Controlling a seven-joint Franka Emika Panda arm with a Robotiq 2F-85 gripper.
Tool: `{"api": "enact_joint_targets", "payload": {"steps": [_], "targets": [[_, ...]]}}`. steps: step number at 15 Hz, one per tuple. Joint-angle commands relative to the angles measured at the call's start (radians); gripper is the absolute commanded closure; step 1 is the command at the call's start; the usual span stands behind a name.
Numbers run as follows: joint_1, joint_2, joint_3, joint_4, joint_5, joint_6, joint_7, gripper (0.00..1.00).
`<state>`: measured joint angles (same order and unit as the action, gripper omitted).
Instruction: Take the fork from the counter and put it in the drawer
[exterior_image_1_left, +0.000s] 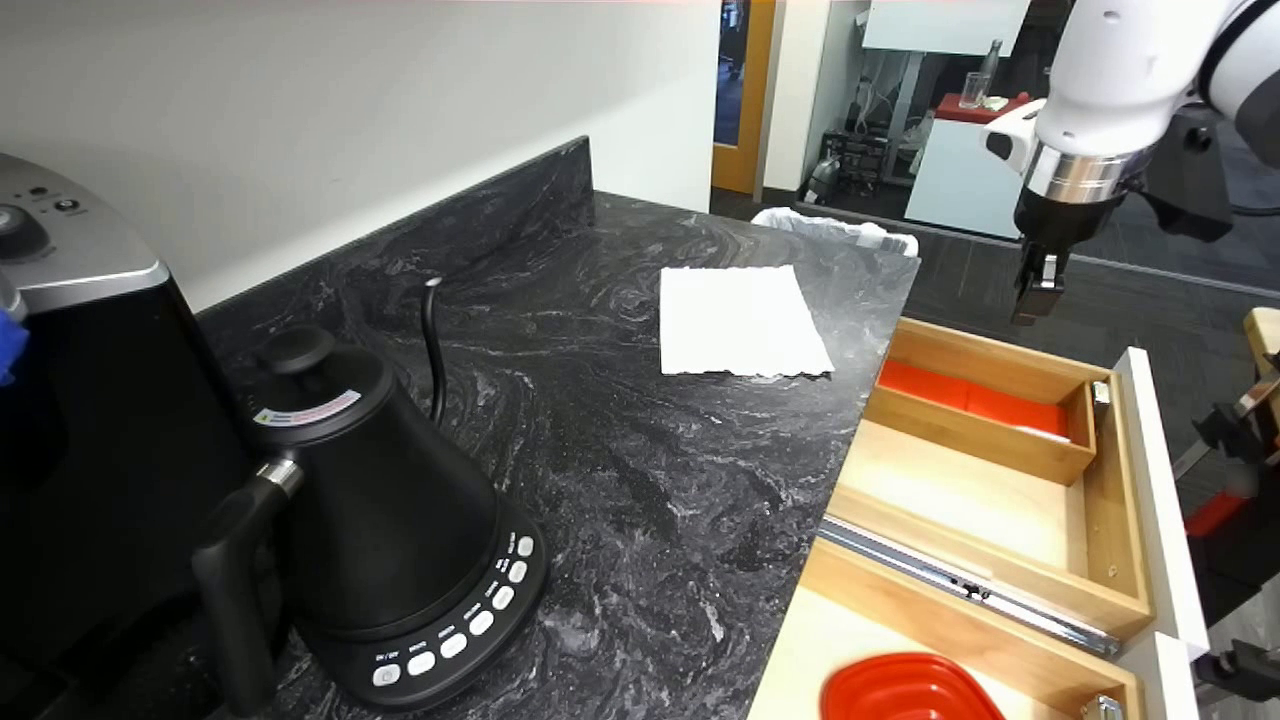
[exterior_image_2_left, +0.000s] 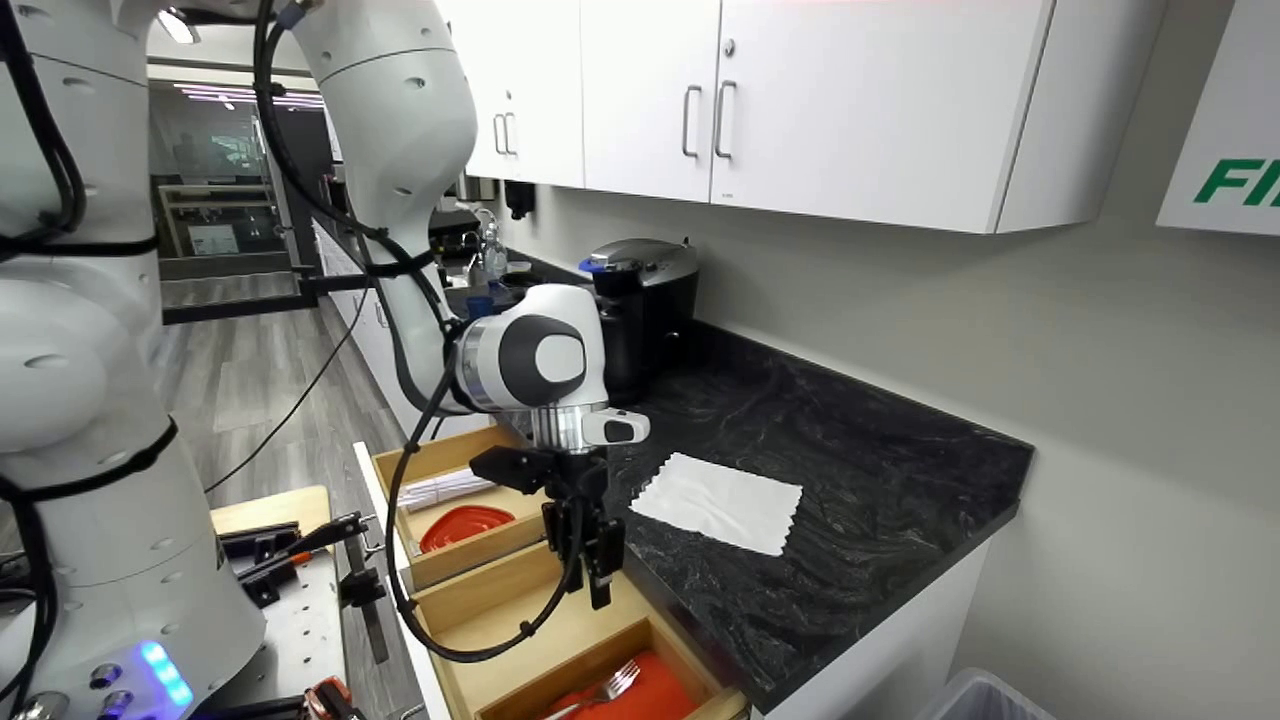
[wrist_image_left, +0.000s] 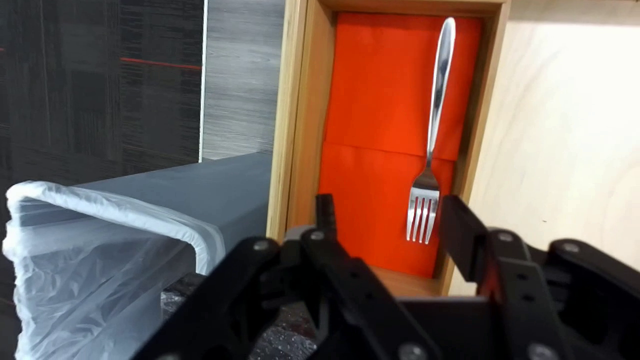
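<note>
Biggest thing here is the counter (exterior_image_1_left: 650, 470), black stone with pale veining, running along the wall (exterior_image_1_left: 420, 120) under a bank of white wall cabinets (exterior_image_2_left: 850, 100). Next up, the Panda arm (exterior_image_2_left: 410, 130), mostly white, bent so its end points down over the open drawer (exterior_image_1_left: 975, 485). That's pale wood with a white front, pulled out from under the counter edge, with a divided-off compartment (wrist_image_left: 415, 7) at one end. There's a grey trash bin (wrist_image_left: 225, 190) with a clear liner (wrist_image_left: 130, 212) just past the end of the counter.

On the stone you've got a coffee machine (exterior_image_1_left: 110, 430) by the wall, and near it a matte black gooseneck kettle (exterior_image_1_left: 385, 520) on a base with a row of pale buttons. Then a white paper napkin (exterior_image_1_left: 740, 320) with wavy edges, lying flat near the drawer side of the counter, well apart from the kettle.

The gripper (wrist_image_left: 390, 215) is black and hangs above the drawer, its two fingers (wrist_image_left: 462, 235) about half open. Looking past them in the wrist view, you see the orange-red lining (wrist_image_left: 385, 80) of the compartment.

And smallest, the fork (wrist_image_left: 434, 126): it's already in the drawer, lying on that lining below the fingertips, tines toward the counter, closer to the divider (wrist_image_left: 475, 130) than the outer wall (wrist_image_left: 290, 100).
</note>
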<state>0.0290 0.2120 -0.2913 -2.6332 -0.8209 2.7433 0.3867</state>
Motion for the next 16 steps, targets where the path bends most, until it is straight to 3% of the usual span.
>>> {"api": "enact_joint_targets", "payload": {"steps": [1, 2, 3, 6, 16], "targets": [[0.02, -0.015, 0.006, -0.012, -0.017, 0.01, 0.035, 0.12], [0.025, -0.009, 0.011, -0.007, -0.012, 0.012, 0.033, 0.05], [0.013, 0.001, 0.009, 0.001, 0.0, 0.0, 0.002, 0.24], [0.022, 0.002, 0.016, 0.002, 0.0, 0.0, 0.006, 0.06], [0.022, 0.002, 0.016, 0.002, 0.0, 0.0, 0.006, 0.05]]}}
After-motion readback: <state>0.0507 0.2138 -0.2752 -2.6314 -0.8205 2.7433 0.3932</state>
